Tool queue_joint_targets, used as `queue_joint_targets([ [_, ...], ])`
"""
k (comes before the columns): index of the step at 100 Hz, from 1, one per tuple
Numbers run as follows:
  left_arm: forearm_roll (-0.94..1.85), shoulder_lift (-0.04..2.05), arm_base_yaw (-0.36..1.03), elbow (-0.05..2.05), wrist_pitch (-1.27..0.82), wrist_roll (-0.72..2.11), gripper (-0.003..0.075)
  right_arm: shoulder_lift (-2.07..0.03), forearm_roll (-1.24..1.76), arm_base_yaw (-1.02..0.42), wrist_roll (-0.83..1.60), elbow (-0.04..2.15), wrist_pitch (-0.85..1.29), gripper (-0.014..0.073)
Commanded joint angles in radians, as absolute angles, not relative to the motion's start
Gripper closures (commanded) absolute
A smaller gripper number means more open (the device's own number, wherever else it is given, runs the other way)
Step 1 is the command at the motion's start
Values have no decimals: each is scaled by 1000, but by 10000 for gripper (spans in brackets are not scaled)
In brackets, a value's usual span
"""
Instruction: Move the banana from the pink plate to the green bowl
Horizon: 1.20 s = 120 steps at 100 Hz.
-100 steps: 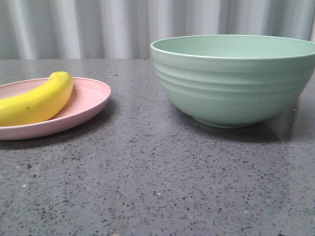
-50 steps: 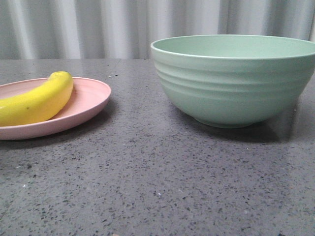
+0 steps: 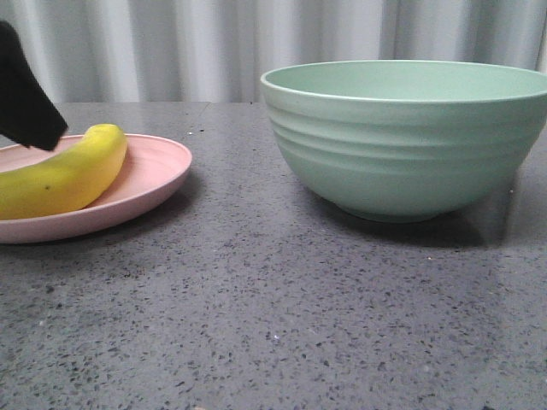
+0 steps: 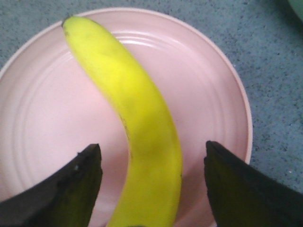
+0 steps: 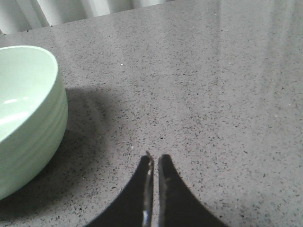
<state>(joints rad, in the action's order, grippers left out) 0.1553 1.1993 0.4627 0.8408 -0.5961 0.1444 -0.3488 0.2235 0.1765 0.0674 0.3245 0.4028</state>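
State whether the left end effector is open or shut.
Open: the left end effector has its fingers spread either side of the glossy yellow plastic banana, not touching it.

The left hand [image 4: 151, 182] hangs at the bench's left edge, its two dark fingers [image 4: 61, 189] spread wide apart. The right hand [image 5: 153, 189] sits low above the bench, its fingers pressed almost together, gripping nothing.

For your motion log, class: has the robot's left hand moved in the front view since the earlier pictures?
Yes. The left hand has come into view from the upper left, now above the pink plate beside the banana, which has not shifted.
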Motion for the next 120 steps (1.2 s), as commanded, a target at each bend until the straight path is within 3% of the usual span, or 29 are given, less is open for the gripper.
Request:
queue_joint_targets([
  [1,164,1229,472,900,-580,146,300,-364,227,180,76,354,326,657],
  [73,148,1373,472,938,-634,146,311,-364,227,180,76,354,326,657],
  [102,148,1373,472,938,-617,146,597,-364,227,180,76,354,322,657],
  [120,148,1373,472,938,-610,146,729,-364,227,180,76,354,313,657],
])
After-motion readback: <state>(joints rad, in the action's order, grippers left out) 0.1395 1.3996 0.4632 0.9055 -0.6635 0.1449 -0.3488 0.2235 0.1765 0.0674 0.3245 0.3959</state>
